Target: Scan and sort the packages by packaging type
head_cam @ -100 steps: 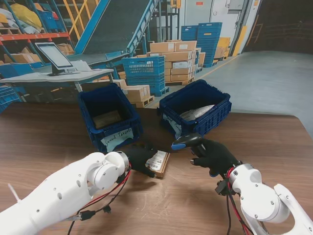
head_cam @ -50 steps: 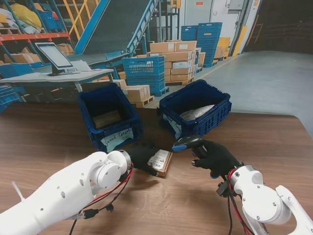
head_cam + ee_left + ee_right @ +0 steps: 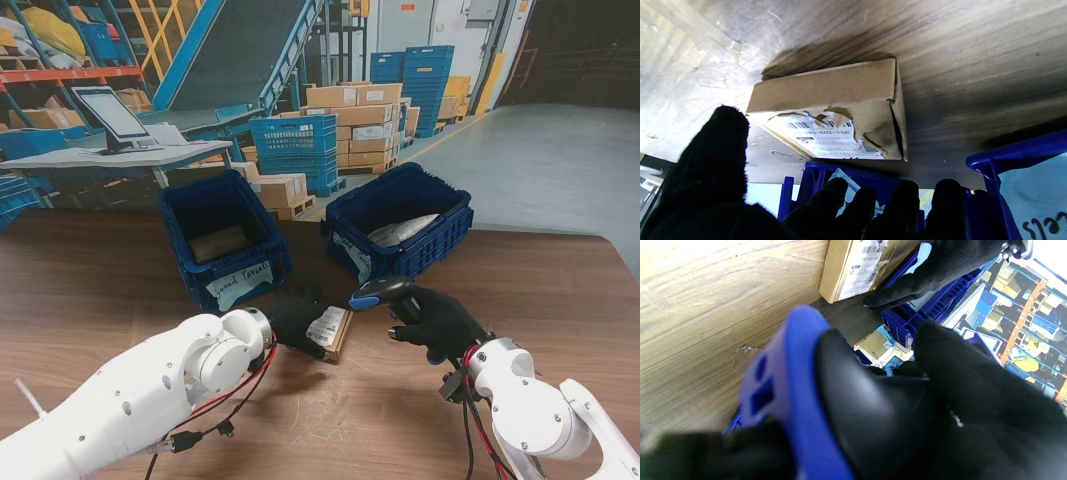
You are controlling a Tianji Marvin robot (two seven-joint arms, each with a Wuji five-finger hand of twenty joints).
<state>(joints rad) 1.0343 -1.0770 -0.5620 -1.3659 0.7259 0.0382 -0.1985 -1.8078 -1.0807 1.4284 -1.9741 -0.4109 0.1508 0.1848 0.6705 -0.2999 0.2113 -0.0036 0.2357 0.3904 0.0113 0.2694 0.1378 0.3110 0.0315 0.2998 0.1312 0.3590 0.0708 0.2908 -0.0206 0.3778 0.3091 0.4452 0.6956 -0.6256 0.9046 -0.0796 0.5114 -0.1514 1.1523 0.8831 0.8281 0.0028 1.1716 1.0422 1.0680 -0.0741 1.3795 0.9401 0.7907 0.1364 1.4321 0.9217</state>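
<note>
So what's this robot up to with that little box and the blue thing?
It is sorting parcels. Its right hand holds a blue barcode scanner aimed toward a small cardboard box lying on the wooden table. The left hand sits at the box's edge, fingers apart rather than gripping it; the box's white label faces up. Farther from me stand two blue crates: the left crate contains a brown package, the right crate a grey bag. The box is in neither crate yet.

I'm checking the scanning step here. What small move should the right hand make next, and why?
Probably tip the scanner down toward the cardboard box's label. The right hand holds it just right of the box, which lies beside the open left hand with the barcode showing.
</note>
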